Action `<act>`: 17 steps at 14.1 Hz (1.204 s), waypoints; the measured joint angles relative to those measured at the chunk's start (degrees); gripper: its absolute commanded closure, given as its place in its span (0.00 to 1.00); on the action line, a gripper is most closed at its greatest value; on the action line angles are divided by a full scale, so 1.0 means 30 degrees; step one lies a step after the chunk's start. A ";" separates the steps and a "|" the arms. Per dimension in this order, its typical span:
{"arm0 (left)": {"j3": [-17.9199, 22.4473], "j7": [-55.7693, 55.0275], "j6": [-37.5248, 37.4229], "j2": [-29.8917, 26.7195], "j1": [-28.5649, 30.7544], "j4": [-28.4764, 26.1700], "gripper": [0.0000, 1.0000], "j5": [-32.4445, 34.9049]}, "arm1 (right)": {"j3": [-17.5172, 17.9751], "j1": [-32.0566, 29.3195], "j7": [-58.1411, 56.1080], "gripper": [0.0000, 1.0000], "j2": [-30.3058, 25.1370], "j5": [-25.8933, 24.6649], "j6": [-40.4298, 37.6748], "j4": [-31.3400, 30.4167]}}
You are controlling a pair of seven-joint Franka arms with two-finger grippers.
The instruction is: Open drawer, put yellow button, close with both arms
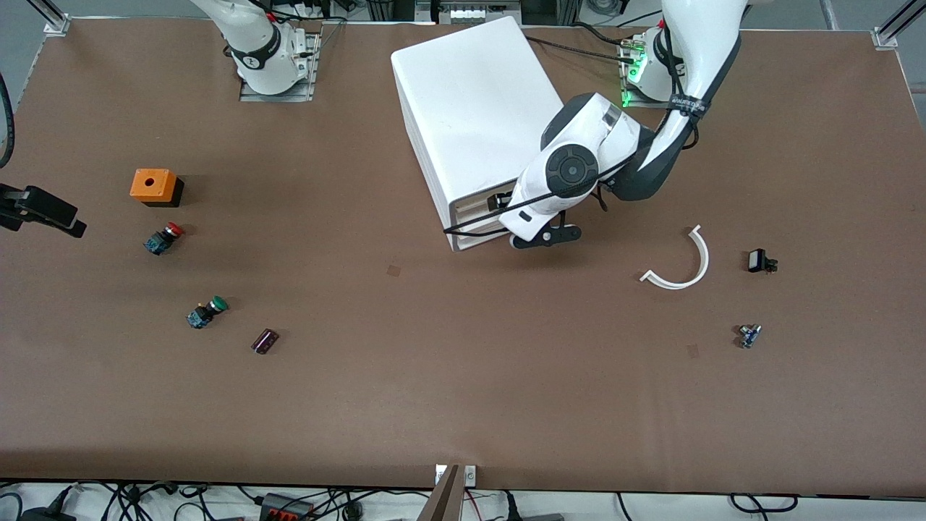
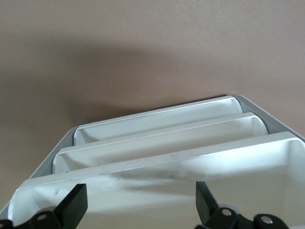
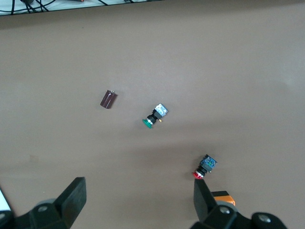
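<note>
Pretty sparse scene, just brown table [image 3: 214, 62] seen from above. The right gripper [image 3: 139, 202] is held up in the air over it, fingers [image 3: 71, 198] spread wide with nothing between them. Three small parts are laid out on the table surface: a green-capped button [image 3: 154, 116] lying on its side with a blue block body, a red-capped button [image 3: 204, 167] of the same build also tipped over, and a little dark maroon cylinder [image 3: 108, 99] near the green one. The corner of an orange box [image 3: 223, 196] is partly hidden by one finger, just beside the red-capped button. Some cables [image 3: 71, 3] can be made out along the table's edge.
</note>
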 measured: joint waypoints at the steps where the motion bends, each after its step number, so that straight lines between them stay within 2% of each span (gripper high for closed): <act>1: -0.0011 0.0000 -0.0029 -0.0002 0.0014 -0.0001 0.00 0.0000 | 0.0001 0.0001 -0.0072 0.00 -0.0006 -0.0009 0.0001 -0.0014; 5: -0.0040 0.0000 -0.0111 -0.0068 0.0118 0.0006 0.00 -0.0003 | -0.0005 -0.0015 -0.0599 0.00 -0.0310 -0.0027 -0.0447 -0.0168; 8: -0.0024 0.0078 -0.0098 -0.0374 0.1309 0.0386 0.00 0.0340 | -0.0008 -0.0024 -0.0608 0.00 -0.0951 -0.0036 -0.0461 -0.1162; 11: -0.0016 0.0528 -0.0154 -0.0681 0.3351 0.1376 0.00 0.1640 | -0.0005 -0.0023 -0.0608 0.00 -0.2294 -0.0496 0.0142 -0.3332; 13: -0.0031 0.0787 -0.0911 -0.0880 0.4182 0.2185 0.00 0.3349 | -0.0003 -0.0023 -0.0608 0.00 -0.3022 -0.0584 0.0304 -0.4337; 17: -0.0021 0.4068 -0.3321 -0.1193 0.4712 0.3655 0.00 0.5245 | -0.0001 -0.0023 -0.0608 0.00 -0.3358 -0.0595 0.0444 -0.4957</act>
